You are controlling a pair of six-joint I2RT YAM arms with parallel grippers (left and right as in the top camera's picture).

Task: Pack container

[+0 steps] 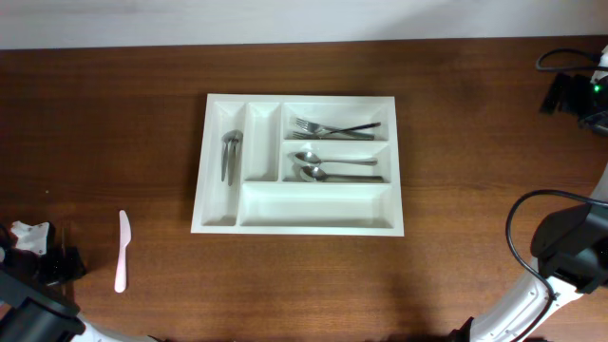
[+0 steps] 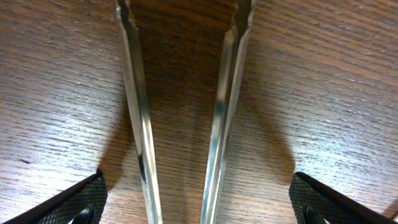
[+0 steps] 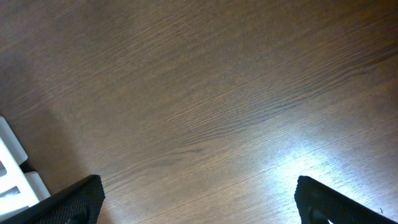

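Note:
The container (image 1: 296, 220), a large white cutlery tray, sits mid-table. Forks (image 1: 328, 127) and spoons (image 1: 328, 167) lie in its right-hand slots, and a metal utensil (image 1: 231, 154) stands in its far-left slot. The long front slot is bare. A white plastic knife (image 1: 122, 249) lies on the wood at front left. In the left wrist view my left gripper (image 2: 198, 202) is open just above the table, with two thin metal blades (image 2: 138, 118) lying between its fingers, untouched. My right gripper (image 3: 199, 199) is open over bare wood, and a white slotted part shows at its left.
The left arm (image 1: 43, 271) is at the table's front-left corner. The right arm (image 1: 570, 249) stands at front right. Black cables and hardware (image 1: 570, 90) sit at the far right edge.

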